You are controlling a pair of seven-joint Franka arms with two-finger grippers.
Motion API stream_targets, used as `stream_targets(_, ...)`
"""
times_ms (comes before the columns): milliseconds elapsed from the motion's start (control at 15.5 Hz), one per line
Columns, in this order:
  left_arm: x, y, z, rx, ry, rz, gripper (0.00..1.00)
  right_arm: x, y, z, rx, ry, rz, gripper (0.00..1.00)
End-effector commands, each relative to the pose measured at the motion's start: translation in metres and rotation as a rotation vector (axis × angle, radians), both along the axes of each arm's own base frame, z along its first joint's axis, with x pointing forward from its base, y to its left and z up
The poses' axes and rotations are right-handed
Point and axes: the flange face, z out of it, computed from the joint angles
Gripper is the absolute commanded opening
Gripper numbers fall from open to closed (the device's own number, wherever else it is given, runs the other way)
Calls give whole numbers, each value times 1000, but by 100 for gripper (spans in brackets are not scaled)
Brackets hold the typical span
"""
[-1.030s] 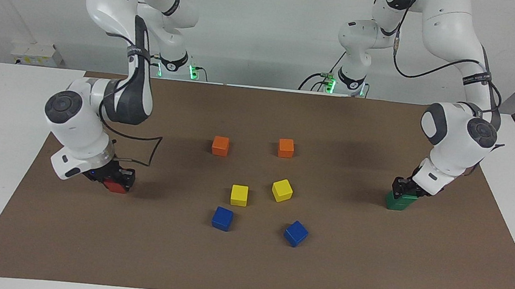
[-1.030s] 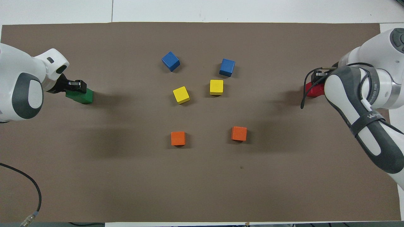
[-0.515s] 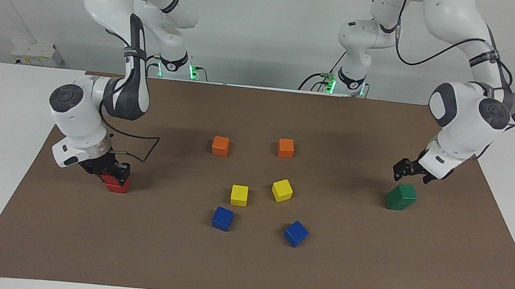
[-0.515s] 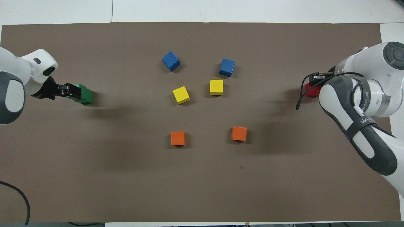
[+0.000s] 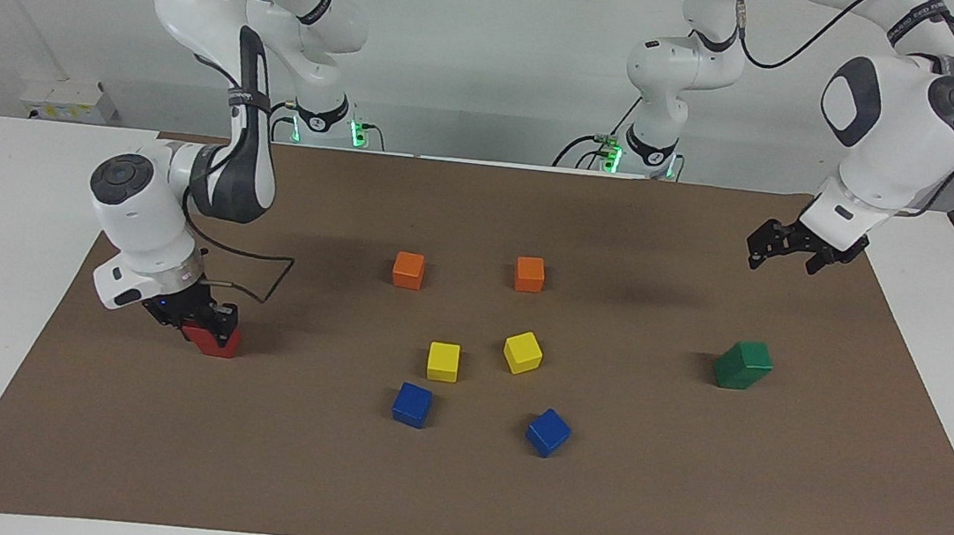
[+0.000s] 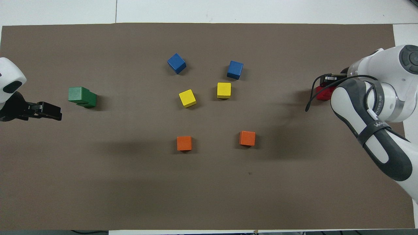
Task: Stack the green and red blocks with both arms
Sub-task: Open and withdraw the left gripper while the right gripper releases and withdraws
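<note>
Green stack [image 5: 742, 365] – one green block on the other, a bit offset – sits on the brown mat [image 5: 453, 495] at the left arm's end of the counter. The left gripper [image 5: 783, 247] hangs in the air over the mat nearby, fingers spread, holding nothing. At the right arm's end, the right gripper [image 5: 201, 318] is down on the red blocks [image 5: 214, 340] – fingers pinching the top red block

Legible text, one item: partial white lettering "WA" on the dark strap around the right arm [image 6: 375, 127], overhead view. A second strap on the same arm bears small white print, not readable.
</note>
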Motion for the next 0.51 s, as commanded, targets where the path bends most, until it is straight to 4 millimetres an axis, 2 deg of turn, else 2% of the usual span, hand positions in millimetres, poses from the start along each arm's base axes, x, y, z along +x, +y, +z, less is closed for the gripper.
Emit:
stream_targets(0,-9,-5,-7,-12,22,-11,100,-2,-1,1,19,-18,-16,58)
stream_targets(64,-7,-5,-6,-13,8,-6,100,-2,-1,1,19,-19,-14,100)
stream_targets(322,-1,-19,-1,-9,3,38,100,0,1,8,13,-14,0,100)
stream_targets(450,6,-25,15,-10,28,33,100,4,9,34,11,15,19,100)
